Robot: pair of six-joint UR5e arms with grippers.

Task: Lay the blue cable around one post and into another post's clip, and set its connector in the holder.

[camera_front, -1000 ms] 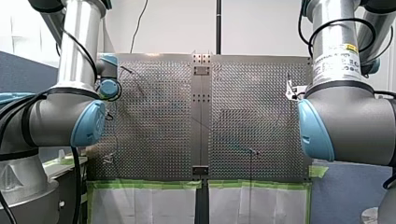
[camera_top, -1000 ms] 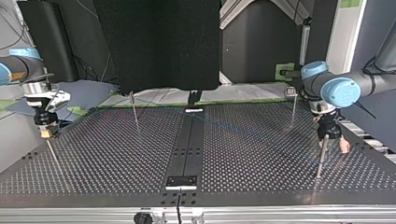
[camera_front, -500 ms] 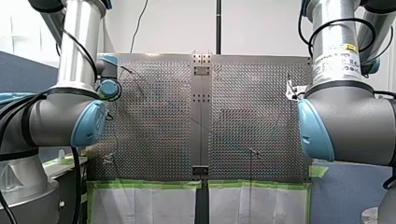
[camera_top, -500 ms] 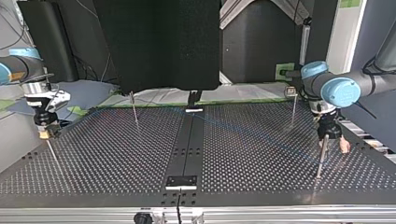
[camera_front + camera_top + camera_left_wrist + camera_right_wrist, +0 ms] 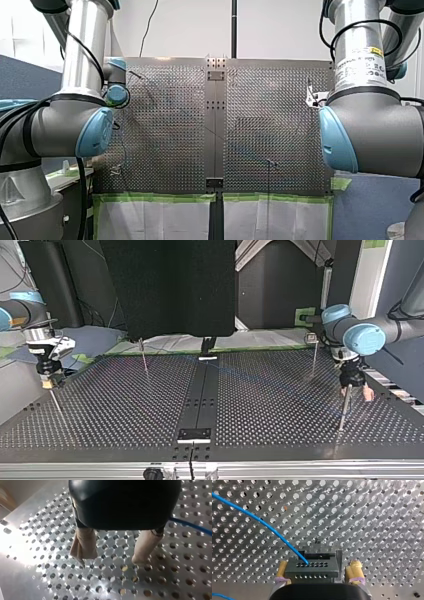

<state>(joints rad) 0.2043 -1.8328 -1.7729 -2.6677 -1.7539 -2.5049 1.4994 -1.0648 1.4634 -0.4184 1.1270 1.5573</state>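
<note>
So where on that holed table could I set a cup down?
In the top view, the near half of the table is bare either side of the centre strip. It is crowded at both side edges, where my right gripper and left gripper hang by posts, and farther back, where the blue cable crosses.

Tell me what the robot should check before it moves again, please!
1. The connector is set in the holder: cannot tell; it sits against it, but how deep is hidden.
2. My right end effector has let go: ok; open, with a gap beside one pad.
3. My left end effector is empty: ok; open, nothing between its fingers.
4. The blue cable joins the connector: ok.
5. The blue cable is clear of my left end effector: ok; it runs beside it.
6. The blue cable is in a post clip: cannot tell; too faint.
</note>
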